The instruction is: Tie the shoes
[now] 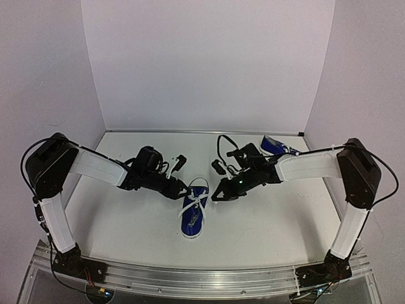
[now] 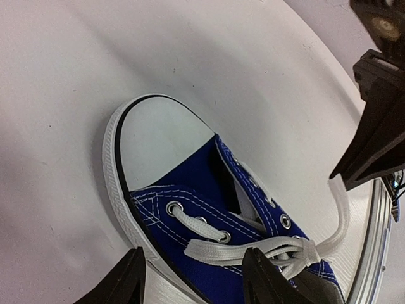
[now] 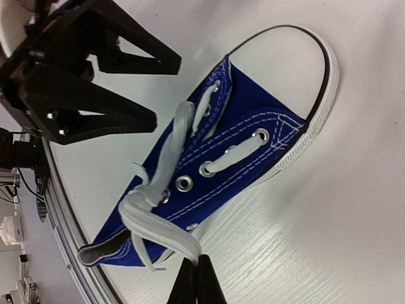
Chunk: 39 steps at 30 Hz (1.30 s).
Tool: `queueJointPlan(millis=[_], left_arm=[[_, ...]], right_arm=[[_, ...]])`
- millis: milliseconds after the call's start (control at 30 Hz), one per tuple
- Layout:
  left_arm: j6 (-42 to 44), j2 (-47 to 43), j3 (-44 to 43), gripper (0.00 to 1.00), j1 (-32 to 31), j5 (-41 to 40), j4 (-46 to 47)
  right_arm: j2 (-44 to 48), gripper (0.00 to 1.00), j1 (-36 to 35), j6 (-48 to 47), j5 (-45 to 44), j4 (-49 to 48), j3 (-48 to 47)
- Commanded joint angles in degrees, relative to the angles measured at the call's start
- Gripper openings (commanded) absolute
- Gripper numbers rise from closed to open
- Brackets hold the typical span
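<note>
One of the shoes, a blue sneaker with a white toe cap, lies mid-table, toe toward the back wall. The other shoe sits at the back right. In the left wrist view my left gripper is open. Its fingers straddle the sneaker at its side, with a white lace loop running between them from a knot. My right gripper is shut on the end of the other lace loop, beside the sneaker. From above, the two grippers flank the shoe's opening.
White walls close the table at the back and sides. An aluminium rail runs along the near edge, close to the sneaker's heel. The two arms reach in from both sides and nearly meet over the shoe.
</note>
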State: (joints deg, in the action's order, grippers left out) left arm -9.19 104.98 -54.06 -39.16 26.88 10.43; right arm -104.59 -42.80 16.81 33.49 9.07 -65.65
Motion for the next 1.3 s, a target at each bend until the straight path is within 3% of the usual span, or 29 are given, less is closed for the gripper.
queueJointPlan(millis=[0, 500, 733, 933, 1267], left_arm=[[-0.5, -0.1, -1.9, 0.54, 0.3, 1.4, 1.3], [-6.1, 0.5, -0.5, 0.55, 0.3, 6.6, 7.8], [-8.7, 1.7, 0.0, 0.45, 0.3, 10.2, 11.3], [-8.5, 1.8, 0.1, 0.43, 0.3, 10.2, 10.5], [-7.6, 4.0, -2.1, 0.54, 0.3, 6.2, 4.6]], right_arm=[[-3.6, 0.0, 0.3, -0.5, -2.3, 1.1, 0.4], [-7.7, 0.0, 0.4, -2.0, -1.6, 0.9, 0.2], [-7.4, 0.0, 0.4, -1.9, -2.0, 0.8, -0.7], [-7.3, 0.0, 0.5, -1.9, -2.3, 0.7, -1.3], [-7.1, 0.0, 0.9, -1.9, -2.4, 0.7, -1.4]])
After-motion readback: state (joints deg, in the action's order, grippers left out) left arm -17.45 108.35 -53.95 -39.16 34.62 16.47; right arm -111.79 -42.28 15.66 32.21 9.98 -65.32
